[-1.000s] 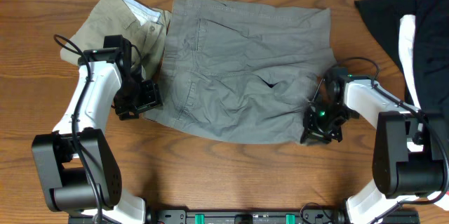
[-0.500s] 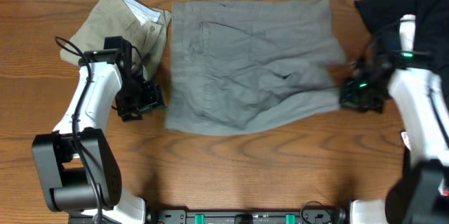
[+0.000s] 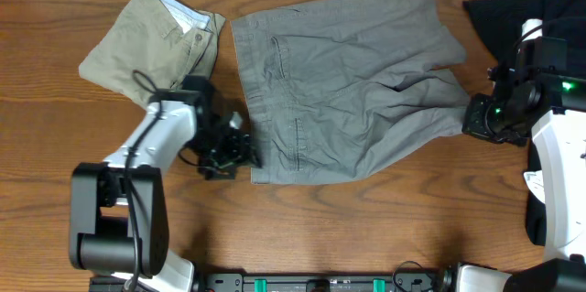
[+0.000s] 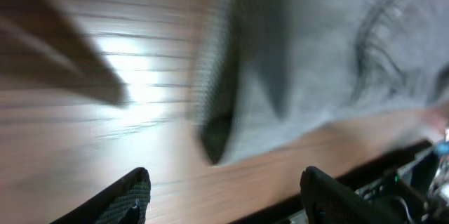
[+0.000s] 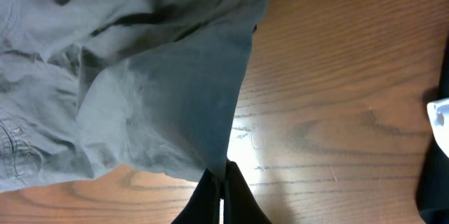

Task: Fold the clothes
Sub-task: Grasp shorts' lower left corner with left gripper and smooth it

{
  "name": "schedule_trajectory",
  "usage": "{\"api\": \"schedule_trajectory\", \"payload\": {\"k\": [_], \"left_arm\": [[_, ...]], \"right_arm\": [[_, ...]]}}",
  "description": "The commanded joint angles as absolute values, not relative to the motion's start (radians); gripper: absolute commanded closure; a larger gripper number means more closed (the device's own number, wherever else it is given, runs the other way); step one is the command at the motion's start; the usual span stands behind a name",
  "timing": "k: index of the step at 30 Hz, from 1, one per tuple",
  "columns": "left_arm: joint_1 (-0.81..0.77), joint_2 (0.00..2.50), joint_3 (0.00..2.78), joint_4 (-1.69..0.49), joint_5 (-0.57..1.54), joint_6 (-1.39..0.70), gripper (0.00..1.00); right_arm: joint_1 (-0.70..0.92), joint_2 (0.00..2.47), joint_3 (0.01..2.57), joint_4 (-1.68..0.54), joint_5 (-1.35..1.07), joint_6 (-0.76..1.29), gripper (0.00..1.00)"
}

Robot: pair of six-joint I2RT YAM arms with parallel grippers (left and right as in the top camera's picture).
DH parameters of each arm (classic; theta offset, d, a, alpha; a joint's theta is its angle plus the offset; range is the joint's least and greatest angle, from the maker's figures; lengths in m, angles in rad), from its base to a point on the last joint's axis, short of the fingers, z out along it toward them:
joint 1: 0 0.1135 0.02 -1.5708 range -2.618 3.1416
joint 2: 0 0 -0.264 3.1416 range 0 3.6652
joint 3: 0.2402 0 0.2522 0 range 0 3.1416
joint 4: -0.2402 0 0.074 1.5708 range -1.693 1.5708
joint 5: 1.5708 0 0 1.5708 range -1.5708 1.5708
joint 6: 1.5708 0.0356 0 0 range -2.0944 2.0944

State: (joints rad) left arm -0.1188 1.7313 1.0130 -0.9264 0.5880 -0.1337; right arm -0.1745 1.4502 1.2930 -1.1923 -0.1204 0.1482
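Note:
The grey shorts [image 3: 348,81] lie spread across the middle of the table, waistband to the left. My right gripper [image 3: 472,120] is shut on the hem of the right leg [image 5: 210,112] and holds it pulled out to the right. My left gripper [image 3: 240,150] is open and empty just left of the shorts' lower left waist corner [image 4: 231,126], its fingers [image 4: 126,196] apart over bare wood. Folded khaki shorts [image 3: 151,40] lie at the back left. Black and white garments [image 3: 526,27] are piled at the back right.
The table's far edge runs along the top of the overhead view. The black pile [image 5: 438,147] sits close behind my right arm. Bare wood [image 3: 366,228] lies in front of the shorts.
My right gripper has pulled the shorts' leg further right, and the shorts shifted right and turned. My left gripper moved right and towards me, to the waist corner.

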Motion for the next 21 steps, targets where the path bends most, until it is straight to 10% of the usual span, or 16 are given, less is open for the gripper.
{"api": "schedule_trajectory", "payload": {"k": [1, 15, 21], "left_arm": [[-0.182, 1.721, 1.008, -0.897, 0.639, -0.136, 0.30], [-0.249, 1.766, 0.953, -0.828, 0.551, -0.240, 0.31], [-0.243, 1.768, 0.953, -0.829, 0.617, -0.245, 0.90]], "right_arm": [[-0.169, 1.451, 1.296, -1.189, -0.109, 0.133, 0.99], [-0.169, 1.451, 1.296, -1.188, -0.108, 0.133, 0.99], [-0.169, 1.451, 1.296, -1.180, -0.108, 0.133, 0.99]]}}
